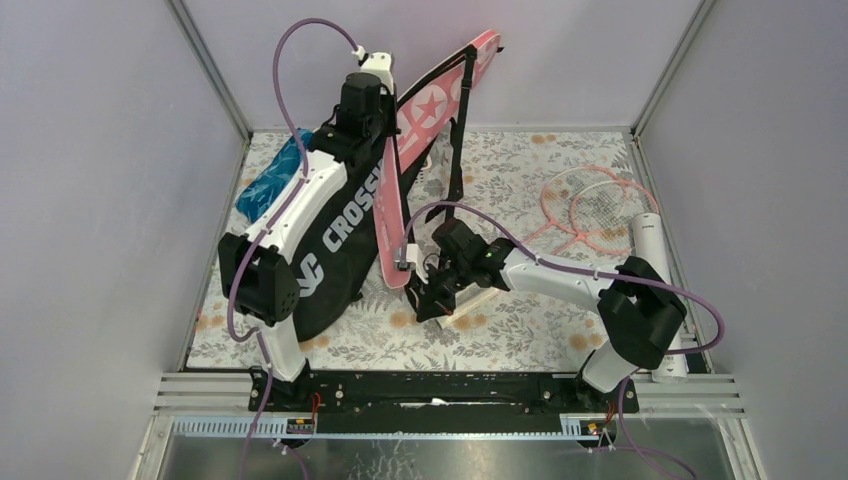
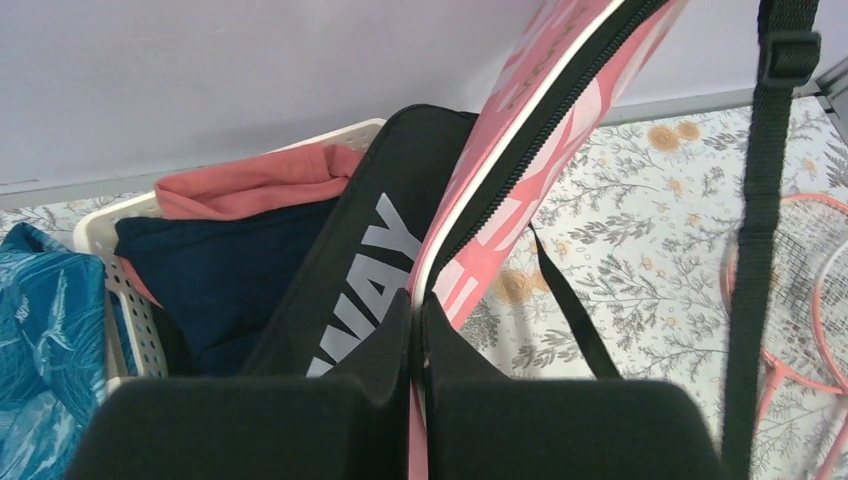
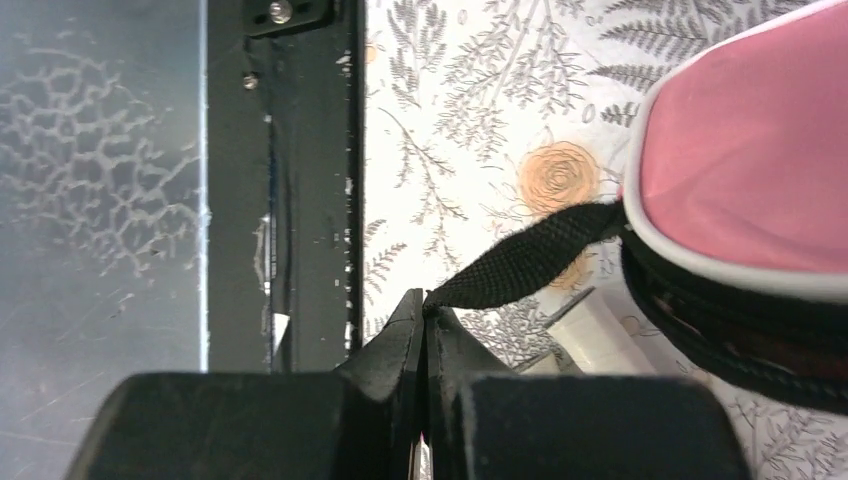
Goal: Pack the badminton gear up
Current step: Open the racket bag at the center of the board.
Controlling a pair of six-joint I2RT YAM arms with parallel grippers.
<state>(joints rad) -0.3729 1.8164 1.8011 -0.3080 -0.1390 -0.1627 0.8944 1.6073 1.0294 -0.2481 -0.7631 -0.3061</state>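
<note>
The pink "SPORT" bag [image 1: 428, 112] is held up tilted in the air by my grippers. My left gripper [image 1: 385, 135] is shut on its white-piped zipper edge [image 2: 470, 200], with the gripper's tips [image 2: 418, 310] closed tight. The black "CROSSWAY" bag [image 1: 335, 240] leans beside it on the left [image 2: 365, 265]. My right gripper [image 1: 425, 298] is shut on a short black strap tab [image 3: 520, 262] at the pink bag's lower end [image 3: 750, 170]. Two pink-framed rackets [image 1: 598, 205] lie at the right. The white tube [image 1: 650, 235] lies to their right and nearer me, partly hidden by my right arm.
A white slatted basket [image 2: 120, 290] with navy [image 2: 220, 270] and red clothes stands behind the black bag. A blue cloth [image 1: 268, 182] lies at the far left. The pink bag's long black strap [image 2: 760, 220] hangs down. A white handle-like object [image 3: 600, 330] lies under the right gripper.
</note>
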